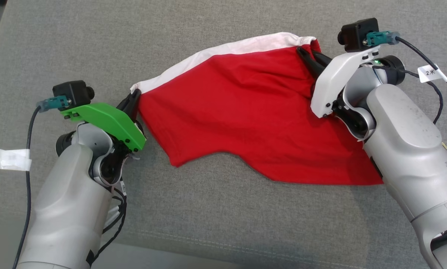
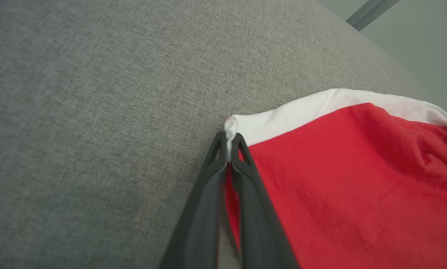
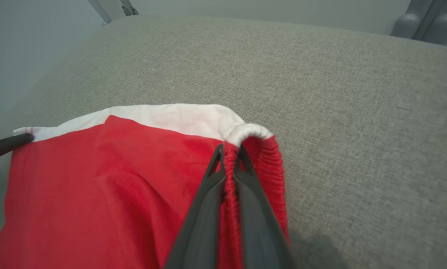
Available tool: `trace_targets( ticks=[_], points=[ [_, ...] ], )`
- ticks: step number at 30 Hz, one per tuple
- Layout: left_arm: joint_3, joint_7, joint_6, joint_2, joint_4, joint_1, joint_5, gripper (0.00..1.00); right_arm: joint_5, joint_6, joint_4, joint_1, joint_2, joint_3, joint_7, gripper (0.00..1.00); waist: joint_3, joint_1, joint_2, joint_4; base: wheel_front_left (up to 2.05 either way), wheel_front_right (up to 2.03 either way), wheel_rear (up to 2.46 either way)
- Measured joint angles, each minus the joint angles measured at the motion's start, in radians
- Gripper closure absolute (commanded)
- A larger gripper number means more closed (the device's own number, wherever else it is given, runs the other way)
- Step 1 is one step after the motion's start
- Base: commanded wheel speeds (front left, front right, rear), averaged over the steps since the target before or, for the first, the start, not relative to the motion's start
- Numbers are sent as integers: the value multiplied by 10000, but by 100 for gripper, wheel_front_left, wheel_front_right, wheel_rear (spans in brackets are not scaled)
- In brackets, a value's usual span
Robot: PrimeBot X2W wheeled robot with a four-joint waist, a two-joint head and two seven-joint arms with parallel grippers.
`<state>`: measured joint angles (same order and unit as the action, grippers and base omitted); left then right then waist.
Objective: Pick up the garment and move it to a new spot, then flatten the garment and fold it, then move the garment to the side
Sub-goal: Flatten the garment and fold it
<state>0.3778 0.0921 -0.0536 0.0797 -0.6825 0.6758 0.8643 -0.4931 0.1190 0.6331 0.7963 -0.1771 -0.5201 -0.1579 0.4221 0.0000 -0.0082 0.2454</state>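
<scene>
Red garment w/ a white band along its far edge lies spread on the grey cushion, approx mid-cushion. L gripper is at the garment's far left corner, jaws pressed together on the cloth where the white band meets the red. In the L wrist view a small nub of white pokes out past the tips. R gripper is at the garment's far right corner, jaws clamped on the gathered red elastic hem, and the white band curls over just beyond its tips. The far edge runs in a shallow arc from one grip to the other; can't tell whether it's raised off the cushion. The garment's near edge lies wavy on the cushion, its right near corner hidden behind the R forearm. The red face shows soft wrinkles close to the R grip and is smoother toward the L grip. Left of the garment, past the L arm, is a strip of white tape. Right of the garment, a white label sits on a black cable.
</scene>
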Motion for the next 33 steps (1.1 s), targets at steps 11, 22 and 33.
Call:
trace_targets(
  ticks=[11, 22, 33],
  points=[
    [-255, -1388, -453, 140, 232, 213, -29, 100, -182, 40, 19, 40, 159, 326, 1781, 100, -719, 0, 0, -203, 0, 0, 0],
    [-46, -1896, -685, 656, 1158, 409, -153, 100, -765, 42, -184, 35, 151, 642, 3137, 100, -1672, 0, 0, -708, 0, 0, 0],
    [740, -1254, -696, 1024, 2589, -1568, 560, 100, -2077, 42, -1367, -2338, -188, 598, 3777, 100, -2469, 0, 1, -1591, 0, 0, 0]
  ],
)
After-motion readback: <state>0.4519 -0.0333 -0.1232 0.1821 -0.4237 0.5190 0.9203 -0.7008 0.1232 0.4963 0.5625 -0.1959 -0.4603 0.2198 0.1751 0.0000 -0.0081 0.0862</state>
